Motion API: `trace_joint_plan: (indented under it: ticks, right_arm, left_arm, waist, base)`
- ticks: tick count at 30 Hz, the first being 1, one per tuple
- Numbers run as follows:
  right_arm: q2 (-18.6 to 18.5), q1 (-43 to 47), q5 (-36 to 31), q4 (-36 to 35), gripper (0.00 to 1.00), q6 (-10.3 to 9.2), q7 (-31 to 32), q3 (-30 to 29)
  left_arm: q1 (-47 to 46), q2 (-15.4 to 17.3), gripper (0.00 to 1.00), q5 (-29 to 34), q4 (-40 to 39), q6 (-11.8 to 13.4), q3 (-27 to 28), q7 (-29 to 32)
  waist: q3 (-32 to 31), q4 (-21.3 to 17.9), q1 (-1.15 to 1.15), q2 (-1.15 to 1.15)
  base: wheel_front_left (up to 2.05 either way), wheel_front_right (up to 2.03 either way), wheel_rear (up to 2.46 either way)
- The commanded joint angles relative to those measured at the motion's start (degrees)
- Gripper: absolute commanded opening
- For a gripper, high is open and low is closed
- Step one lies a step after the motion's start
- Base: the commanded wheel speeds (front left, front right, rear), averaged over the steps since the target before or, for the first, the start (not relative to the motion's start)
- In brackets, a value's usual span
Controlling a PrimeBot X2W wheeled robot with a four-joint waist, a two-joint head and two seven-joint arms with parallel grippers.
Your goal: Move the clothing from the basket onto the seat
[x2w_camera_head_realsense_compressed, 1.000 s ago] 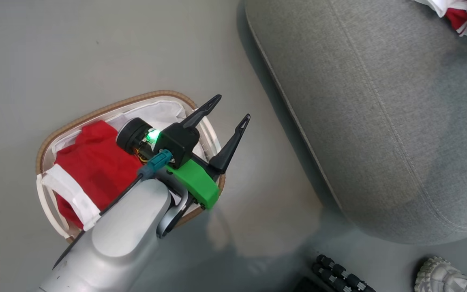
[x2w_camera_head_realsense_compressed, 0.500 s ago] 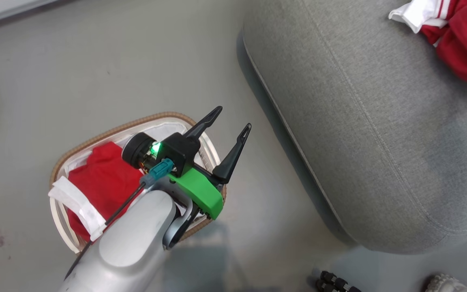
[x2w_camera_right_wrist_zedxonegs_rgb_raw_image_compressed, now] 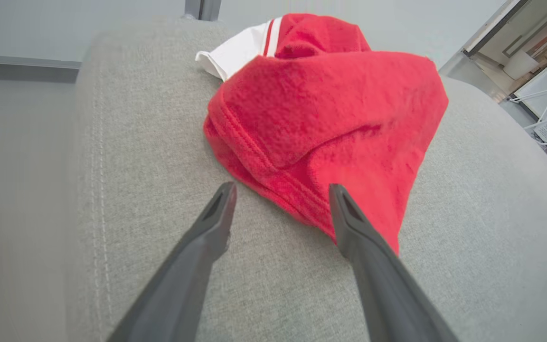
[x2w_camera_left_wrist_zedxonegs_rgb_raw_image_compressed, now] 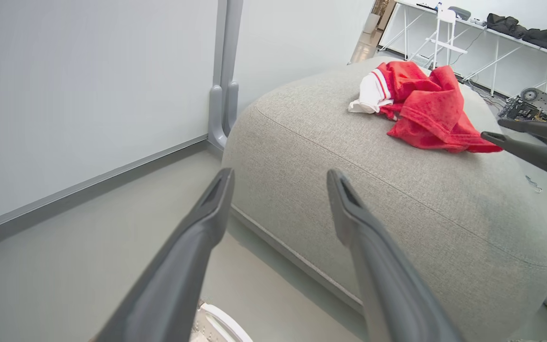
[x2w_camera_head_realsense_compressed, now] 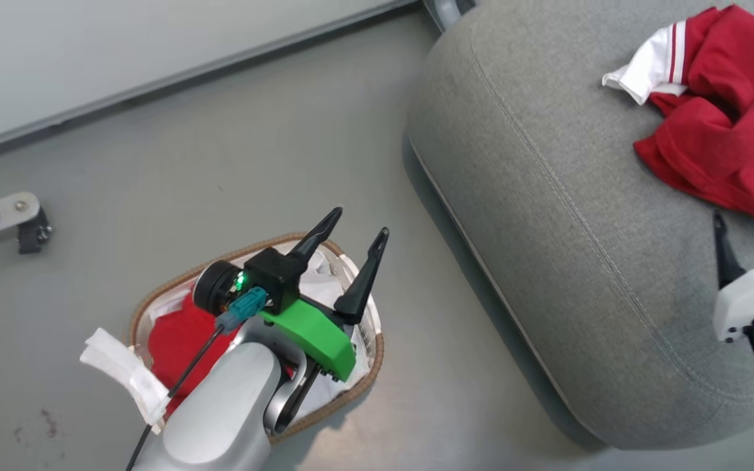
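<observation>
the left gripper point(x2w_camera_head_realsense_compressed: 361, 220) is hanging over the basket point(x2w_camera_head_realsense_compressed: 377, 353), fingers spread and gripping nothing. a red garment point(x2w_camera_head_realsense_compressed: 177, 337) is lying in the basket, its white sleeve point(x2w_camera_head_realsense_compressed: 122, 373) drooping out over the rim. the other garment point(x2w_camera_head_realsense_compressed: 724, 144) is lying crumpled on the seat point(x2w_camera_head_realsense_compressed: 547, 229), and the right gripper point(x2w_camera_head_realsense_compressed: 745, 212) is pointing at its near edge, fingers parted.

Seat point(x2w_camera_head_realsense_compressed: 547, 229): grey fabric, pale stitched seam. Garment A point(x2w_camera_head_realsense_compressed: 711, 131), on seat: red; sleeve point(x2w_camera_head_realsense_compressed: 645, 65) at its 10 o'clock white w/ red stripes. Basket point(x2w_camera_head_realsense_compressed: 380, 350): cream-white, brown woven rim, white liner point(x2w_camera_head_realsense_compressed: 315, 284). Garment B point(x2w_camera_head_realsense_compressed: 177, 340), in basket: red, white trim. Left tool point(x2w_camera_head_realsense_compressed: 360, 222): dark fingers point(x2w_camera_head_realsense_compressed: 357, 281), green mount point(x2w_camera_head_realsense_compressed: 311, 337). Floor point(x2w_camera_head_realsense_compressed: 220, 163): grey.
</observation>
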Motion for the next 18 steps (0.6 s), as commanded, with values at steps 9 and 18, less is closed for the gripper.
trace_joint_plan:
  ticks: [9,18]
  right_arm:
    - [2.25,1.93,3.66,-9.1,1.0,-0.08,-0.26,7.12]
    - [4.84,4.82,7.01,-12.99,1.0,-0.08,-0.26,9.48]
  left_arm:
    - [6.22,-1.71,1.0,3.73,-0.75,0.07,9.57,0.01]
    - [11.51,-2.98,1.0,8.03,0.31,0.07,19.85,0.01]
  waist:
    - [-7.29,6.65,0.0,0.0]
    - [-11.27,11.46,0.0,0.0]
  base:
    - [0.0,0.0,0.0]
    - [0.0,0.0,0.0]
